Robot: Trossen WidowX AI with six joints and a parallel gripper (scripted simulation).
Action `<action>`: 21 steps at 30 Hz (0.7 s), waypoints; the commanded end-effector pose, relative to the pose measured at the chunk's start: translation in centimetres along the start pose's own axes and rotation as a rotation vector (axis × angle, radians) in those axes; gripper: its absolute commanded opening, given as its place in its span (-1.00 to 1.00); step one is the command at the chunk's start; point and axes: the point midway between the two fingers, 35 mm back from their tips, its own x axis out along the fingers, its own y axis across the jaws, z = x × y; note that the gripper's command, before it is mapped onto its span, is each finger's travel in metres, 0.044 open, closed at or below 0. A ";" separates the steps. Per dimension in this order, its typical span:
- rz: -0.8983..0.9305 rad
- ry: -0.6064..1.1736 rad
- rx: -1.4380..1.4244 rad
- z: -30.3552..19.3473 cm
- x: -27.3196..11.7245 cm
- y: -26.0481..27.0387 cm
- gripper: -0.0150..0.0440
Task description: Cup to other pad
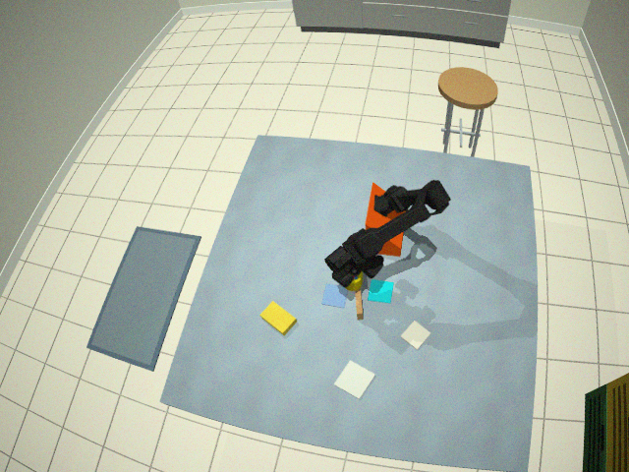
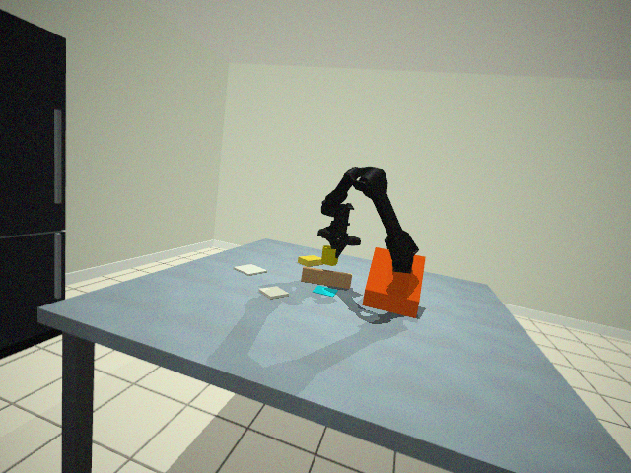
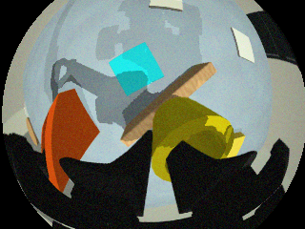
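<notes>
The yellow cup is off the table, held close to upright. My gripper is shut on its wall. No marbles can be made out inside it. A wooden bar stands on edge between the pads. In the exterior view the cup's bottom shows above the bar's top edge. In the top view the cup appears between the blue pad and the bar's end. The cyan pad lies bare across the bar; the blue pad is hidden in the other views.
An orange block is under the arm's base. A yellow block lies beyond the blue pad. Two white tiles, one larger and one smaller, lie farther from the base.
</notes>
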 end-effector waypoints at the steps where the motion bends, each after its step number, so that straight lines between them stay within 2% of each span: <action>1: -0.004 -0.006 0.002 0.7 -0.1 0.6 -0.49; 21: -0.002 -0.006 0.003 3.4 -0.3 3.2 -0.49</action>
